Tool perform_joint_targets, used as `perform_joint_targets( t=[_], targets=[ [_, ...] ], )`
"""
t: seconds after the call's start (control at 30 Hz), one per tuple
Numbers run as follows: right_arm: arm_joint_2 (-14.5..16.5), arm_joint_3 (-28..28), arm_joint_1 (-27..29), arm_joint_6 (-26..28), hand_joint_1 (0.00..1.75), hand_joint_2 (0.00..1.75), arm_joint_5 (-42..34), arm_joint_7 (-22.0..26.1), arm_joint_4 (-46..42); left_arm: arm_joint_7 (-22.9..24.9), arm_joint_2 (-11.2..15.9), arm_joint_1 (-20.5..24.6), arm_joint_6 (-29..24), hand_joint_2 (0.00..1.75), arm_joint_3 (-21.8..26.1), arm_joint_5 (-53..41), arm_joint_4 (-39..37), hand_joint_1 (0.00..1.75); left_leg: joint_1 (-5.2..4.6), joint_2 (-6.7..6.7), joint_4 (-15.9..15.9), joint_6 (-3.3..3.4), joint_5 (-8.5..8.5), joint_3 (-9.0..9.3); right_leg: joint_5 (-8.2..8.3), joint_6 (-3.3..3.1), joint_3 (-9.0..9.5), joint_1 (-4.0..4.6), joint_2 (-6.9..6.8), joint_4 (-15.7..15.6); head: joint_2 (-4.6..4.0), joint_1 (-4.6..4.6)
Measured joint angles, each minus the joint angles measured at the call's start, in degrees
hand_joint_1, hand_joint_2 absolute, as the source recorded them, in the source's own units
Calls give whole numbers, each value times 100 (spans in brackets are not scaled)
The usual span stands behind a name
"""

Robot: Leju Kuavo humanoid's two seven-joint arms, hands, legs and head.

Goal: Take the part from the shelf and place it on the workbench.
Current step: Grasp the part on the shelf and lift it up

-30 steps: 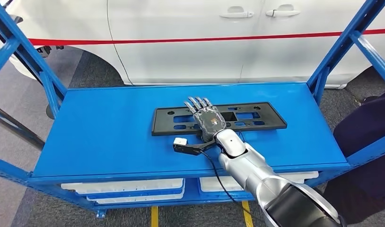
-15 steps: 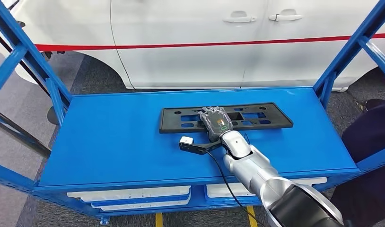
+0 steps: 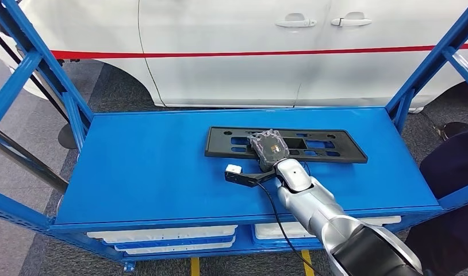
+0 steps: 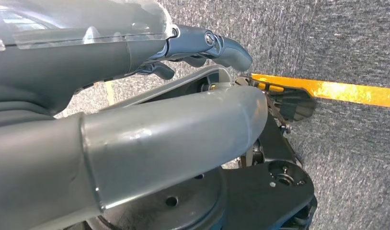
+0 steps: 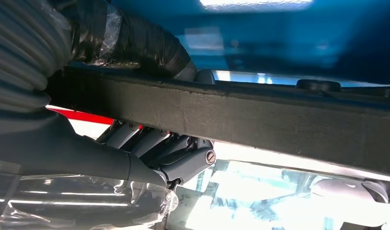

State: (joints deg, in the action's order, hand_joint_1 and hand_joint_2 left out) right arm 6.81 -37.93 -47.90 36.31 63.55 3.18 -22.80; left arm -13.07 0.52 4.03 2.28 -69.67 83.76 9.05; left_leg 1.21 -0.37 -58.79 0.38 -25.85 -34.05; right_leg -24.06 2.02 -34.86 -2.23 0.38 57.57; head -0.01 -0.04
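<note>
**Robot hand closed on the black plate at the shelf**

The right robot hand (image 3: 268,147) lay on the long black plate (image 3: 329,148), which rested flat on the top of the blue shelf (image 3: 145,167), toward the far side and right of the middle. From the right wrist camera the fingers (image 5: 183,160) curled over one face of the plate (image 5: 279,124) and the thumb pressed the other, so the hand was clamped on its near edge. The silver arm (image 3: 312,201) reached in from the lower right, with a black cable (image 3: 276,214) trailing off the shelf's front edge and a small white-tipped bracket (image 3: 235,172) sticking out beside the wrist.

The left robot hand (image 4: 135,96) hung low over grey carpet (image 4: 351,43) crossed by a yellow line (image 4: 346,91); it held nothing, its fingers loosely bent and apart.

Behind the shelf stood a white car (image 3: 231,52) with a red stripe along its doors. White trays (image 3: 162,236) sat on the lower level. A person in dark clothing (image 3: 450,172) stood at the right end.
</note>
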Motion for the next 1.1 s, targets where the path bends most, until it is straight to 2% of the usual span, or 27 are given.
perform_joint_targets(
  t=[0.03,0.23,0.63,0.87,1.0,1.03,1.07,1.1],
  targets=[
    [-1,4,3,7,175,175,-9,17,-3,0,0,0,2,175,0,0,0,0,-2,0,0,0,-1,0,-3,25,-1,0,0,-1,0,0],
    [-9,53,98,131,175,175,-123,234,-114,-75,0,-2,135,175,1,6,0,0,13,0,1,-4,0,1,-8,33,-15,33,-1,20,0,0],
    [-64,144,345,248,175,175,-141,545,-497,-65,0,-7,190,175,-22,-15,0,0,19,3,1,-12,4,5,-18,26,-30,38,3,54,0,0],
    [-234,823,1240,338,175,175,1229,993,-2455,67,27,-61,109,175,-22,-21,-17,0,-6,-6,-27,8,-15,-14,-16,48,-32,13,-10,42,-1,-1],
    [-302,1121,1459,338,175,175,1377,1100,-3114,79,43,-82,107,175,-22,-10,-24,0,-16,5,-3,83,46,-12,6,121,-22,-19,-8,36,0,0],
    [-334,1145,1486,339,175,175,1434,1129,-3221,73,43,-78,107,175,-23,-18,-24,0,-5,18,39,115,81,-4,-65,127,-43,-19,-10,91,-1,1],
    [-373,1158,1508,340,175,175,1511,1145,-3309,66,42,-73,108,175,-25,-29,-24,0,8,33,82,151,120,-3,-212,126,-106,-17,-12,252,-1,1],
    [-424,1162,1532,341,175,175,1603,1137,-3380,58,42,-67,108,175,-29,-42,-24,0,17,47,107,178,152,-12,-429,118,-217,-13,-16,539,-1,2]
  ],
)
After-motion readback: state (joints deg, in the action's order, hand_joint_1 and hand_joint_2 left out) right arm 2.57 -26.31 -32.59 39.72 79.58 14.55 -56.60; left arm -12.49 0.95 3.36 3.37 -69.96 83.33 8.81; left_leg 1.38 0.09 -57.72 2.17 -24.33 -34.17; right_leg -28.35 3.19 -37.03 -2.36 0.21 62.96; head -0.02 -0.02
